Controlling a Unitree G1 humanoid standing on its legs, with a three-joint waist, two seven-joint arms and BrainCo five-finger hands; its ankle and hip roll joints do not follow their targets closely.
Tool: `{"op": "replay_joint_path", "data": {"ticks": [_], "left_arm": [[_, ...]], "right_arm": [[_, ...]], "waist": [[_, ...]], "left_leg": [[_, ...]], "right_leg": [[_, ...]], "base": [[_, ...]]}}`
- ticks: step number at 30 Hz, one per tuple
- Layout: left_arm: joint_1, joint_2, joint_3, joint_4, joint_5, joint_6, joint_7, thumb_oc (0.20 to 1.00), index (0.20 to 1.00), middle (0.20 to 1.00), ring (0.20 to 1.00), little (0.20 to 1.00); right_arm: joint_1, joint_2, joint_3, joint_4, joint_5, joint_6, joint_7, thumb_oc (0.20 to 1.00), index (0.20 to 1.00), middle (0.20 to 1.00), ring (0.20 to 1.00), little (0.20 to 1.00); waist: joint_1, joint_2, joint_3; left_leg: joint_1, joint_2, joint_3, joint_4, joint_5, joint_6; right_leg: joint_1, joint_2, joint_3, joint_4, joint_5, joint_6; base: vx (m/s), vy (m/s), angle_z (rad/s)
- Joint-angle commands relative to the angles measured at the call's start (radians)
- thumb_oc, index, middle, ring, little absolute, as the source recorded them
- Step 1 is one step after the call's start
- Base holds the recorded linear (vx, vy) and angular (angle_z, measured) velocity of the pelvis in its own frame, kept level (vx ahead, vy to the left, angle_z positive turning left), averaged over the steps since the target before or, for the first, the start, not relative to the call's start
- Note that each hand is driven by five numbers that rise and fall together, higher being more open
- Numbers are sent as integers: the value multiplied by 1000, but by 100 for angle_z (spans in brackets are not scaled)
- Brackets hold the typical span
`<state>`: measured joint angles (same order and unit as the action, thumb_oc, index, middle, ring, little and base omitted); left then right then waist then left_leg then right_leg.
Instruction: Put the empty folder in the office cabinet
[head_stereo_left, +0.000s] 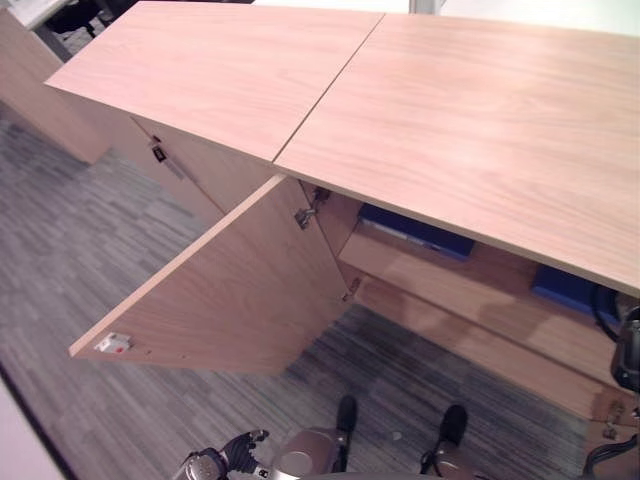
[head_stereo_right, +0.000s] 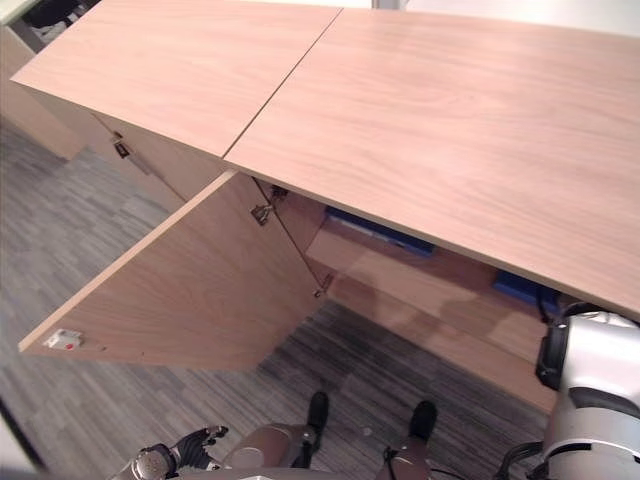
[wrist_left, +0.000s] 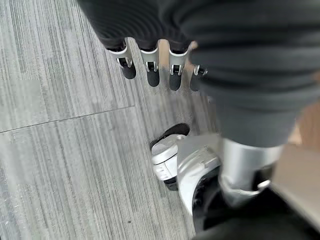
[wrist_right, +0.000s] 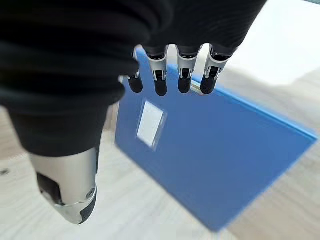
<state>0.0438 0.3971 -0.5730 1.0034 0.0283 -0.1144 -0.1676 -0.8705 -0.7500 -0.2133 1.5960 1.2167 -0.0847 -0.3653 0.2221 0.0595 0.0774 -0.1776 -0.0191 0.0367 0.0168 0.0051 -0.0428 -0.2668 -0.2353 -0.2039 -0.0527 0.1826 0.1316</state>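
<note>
Two hands: both were free of any load, so the placing looked done or nearly done, in my judgement.
Left hand (wrist_left: 160, 70): it hung low by the robot's side over the grey striped carpet floor (wrist_left: 60, 150), fingers straight and relaxed, gripping nothing; its idle pose suggested it had no part in this step.
Cabinet door (head_stereo_left: 230, 290): the light wooden door stood swung wide on its hinges, probably left so to give access to the inside.
Office cabinet (head_stereo_left: 460, 130): the low light-wood cabinet had its broad top bare; the shelf (head_stereo_left: 440, 275) below was exposed at the open right bay.
Shelved folders (head_stereo_left: 415, 232): flat blue ones lay on that shelf near its left end, another blue one (head_stereo_left: 570, 290) farther right.
Blue folder (wrist_right: 210, 160): the flat blue cardboard folder with a white label lay on a pale wooden surface just past the right fingertips, apparently inside the cabinet.
Right hand (wrist_right: 172, 70): fingers extended side by side, thumb apart, clasping nothing; whether the tips touched the folder could not be told.
</note>
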Motion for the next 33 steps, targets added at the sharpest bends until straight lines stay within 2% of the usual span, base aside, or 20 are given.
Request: {"op": "replay_joint_path", "data": {"ticks": [1, 3, 4, 7, 10, 18, 22, 24, 27, 28, 31, 32, 33], "left_arm": [[0, -44, 31, 43, 19, -7, 1, 1000, 1000, 1000, 1000, 1000], [3, -49, 40, 57, 20, -8, 5, 1000, 1000, 1000, 1000, 1000], [8, -62, 71, 92, 22, -5, 8, 1000, 1000, 1000, 1000, 1000], [14, -69, 85, 111, 22, -4, 10, 1000, 1000, 1000, 1000, 1000], [23, -89, 131, 146, 7, 1, 20, 1000, 1000, 1000, 1000, 1000], [44, -116, 190, 198, 3, 4, 38, 1000, 1000, 1000, 1000, 1000], [53, -136, 235, 205, 6, 0, 52, 1000, 1000, 1000, 1000, 1000], [55, -136, 247, 202, 27, -14, 53, 1000, 1000, 1000, 1000, 1000], [66, -125, 271, 203, 105, -46, 46, 1000, 1000, 1000, 1000, 1000], [80, -113, 275, 201, 143, -61, 42, 1000, 1000, 1000, 1000, 1000], [87, -93, 287, 199, 201, -77, 36, 1000, 1000, 1000, 1000, 1000], [89, -88, 291, 196, 208, -80, 34, 1000, 1000, 1000, 1000, 1000], [94, -85, 294, 193, 204, -83, 29, 1000, 1000, 1000, 1000, 1000]], "right_arm": [[23, 13, -5, -58, -2, -60, 28, 1000, 1000, 1000, 1000, 1000], [40, 42, -7, -67, -9, -66, 30, 1000, 1000, 1000, 1000, 1000], [79, 115, -7, -98, -19, -82, 48, 1000, 1000, 1000, 1000, 1000], [95, 160, 8, -123, -32, -92, 60, 1000, 1000, 1000, 1000, 1000], [134, 269, 59, -208, -86, -109, 80, 1000, 1000, 1000, 1000, 1000], [228, 395, 127, -357, -159, -131, 119, 1000, 1000, 1000, 1000, 1000], [377, 447, 167, -650, -356, -195, 111, 1000, 1000, 1000, 1000, 1000], [463, 438, 165, -771, -474, -220, 106, 1000, 1000, 1000, 1000, 1000], [611, 390, 177, -934, -787, -219, 86, 1000, 1000, 1000, 1000, 1000], [649, 359, 198, -980, -870, -207, 122, 1000, 1000, 1000, 1000, 1000], [726, 291, 255, -1025, -1035, -198, 165, 1000, 1000, 1000, 1000, 1000], [741, 278, 265, -1037, -1054, -194, 178, 918, 918, 918, 918, 918], [753, 265, 272, -1045, -1069, -190, 193, 429, 429, 429, 429, 429]], "waist": [[29, 4, 1], [24, -4, -7], [11, -27, -30], [3, -40, -43], [-19, -60, -63], [-55, -71, -92], [-82, -64, -97], [-95, -60, -101], [-107, -58, -110], [-110, -59, -110], [-112, -60, -112], [-113, -61, -113], [-114, -62, -114]], "left_leg": [[-3, 5, -14, -48, 9, -51], [9, 5, -10, -50, 5, -50], [44, 9, 2, -56, -6, -48], [65, 10, 10, -60, -12, -46], [104, 13, 33, -66, -21, -43], [166, 23, 69, -83, -29, -40], [191, 27, 85, -88, -32, -38], [200, 29, 87, -89, -35, -37], [217, 34, 85, -91, -42, -36], [220, 36, 84, -91, -43, -35], [222, 38, 79, -90, -44, -35], [221, 39, 76, -90, -45, -34], [220, 39, 74, -90, -45, -34]], "right_leg": [[65, 5, 21, 80, -100, 94], [74, 8, 26, 74, -99, 95], [100, 18, 34, 64, -97, 96], [114, 24, 40, 59, -97, 95], [135, 37, 53, 51, -94, 94], [166, 50, 74, 44, -94, 92], [178, 53, 85, 41, -93, 91], [183, 52, 84, 41, -96, 92], [197, 50, 84, 41, -102, 92], [199, 48, 85, 42, -102, 92], [200, 47, 84, 45, -104, 93], [199, 47, 83, 46, -105, 93], [199, 47, 83, 47, -105, 93]], "base": [[98, 20, -32], [100, 20, -26], [135, 20, -21], [83, 16, -27], [106, 17, -22], [51, 21, -30], [27, 21, -24], [30, 7, -5], [51, -9, -4], [52, -20, 4], [8, -11, 0], [2, -19, -4], [0, 0, 0]]}}
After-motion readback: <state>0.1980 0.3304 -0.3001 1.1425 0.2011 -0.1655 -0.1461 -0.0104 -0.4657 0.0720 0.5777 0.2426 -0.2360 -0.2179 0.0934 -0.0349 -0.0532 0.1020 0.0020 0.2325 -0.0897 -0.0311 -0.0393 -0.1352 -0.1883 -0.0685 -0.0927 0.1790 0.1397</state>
